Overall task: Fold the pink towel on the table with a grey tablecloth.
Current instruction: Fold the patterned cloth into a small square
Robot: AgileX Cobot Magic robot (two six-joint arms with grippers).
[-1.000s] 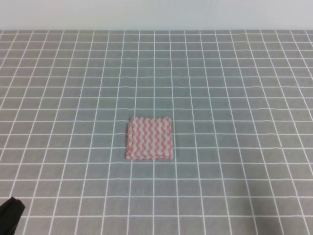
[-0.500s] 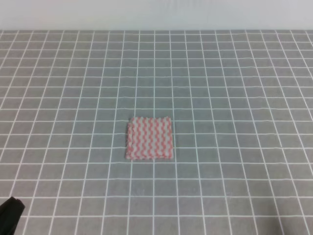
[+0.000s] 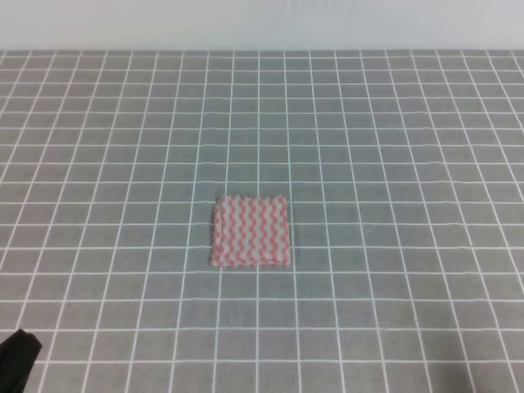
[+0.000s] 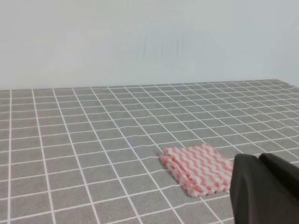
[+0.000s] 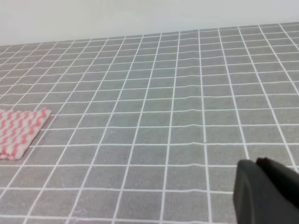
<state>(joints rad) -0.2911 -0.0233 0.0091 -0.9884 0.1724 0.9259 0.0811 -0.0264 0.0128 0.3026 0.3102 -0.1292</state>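
Observation:
The pink towel (image 3: 250, 231) lies flat as a small folded square, about two grid squares wide, near the middle of the table with a grey tablecloth (image 3: 385, 139). My left gripper (image 3: 16, 360) shows only as a dark tip at the bottom left corner, far from the towel. In the left wrist view its two fingers (image 4: 259, 161) are pressed together, holding nothing, with the towel (image 4: 198, 168) just to their left. My right gripper (image 5: 256, 162) is also shut and empty, well to the right of the towel (image 5: 18, 130). It is outside the exterior view.
White grid lines run across the whole grey cloth. A pale wall (image 3: 262, 23) rises behind the table's far edge.

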